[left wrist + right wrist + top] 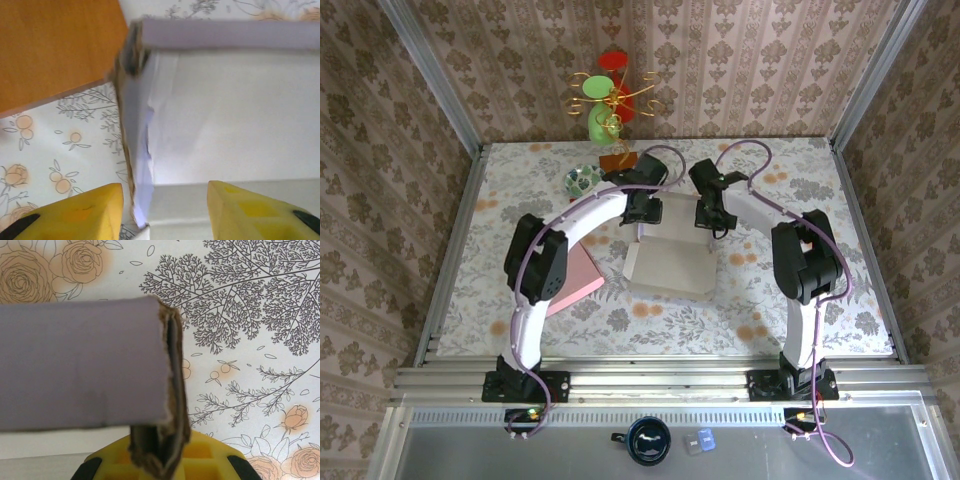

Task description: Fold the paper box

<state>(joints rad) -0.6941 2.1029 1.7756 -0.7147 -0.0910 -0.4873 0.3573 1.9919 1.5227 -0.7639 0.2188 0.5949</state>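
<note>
On the floral tabletop [800,300] I see the paper box [670,262] lying between my two claws, one side wall standing in the gap of my parted left claw [165,202], my right claw [160,462] clamped tight on a raised wall's end.

Yellow fingers [75,212] apart astride a wall of the paper box [235,115] — orange board [55,45] at upper left.

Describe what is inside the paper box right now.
Inside the paper box only bare white floor shows, with a raised back wall. The left tool stands open astride the side wall. The right tool covers the far right corner.
</note>
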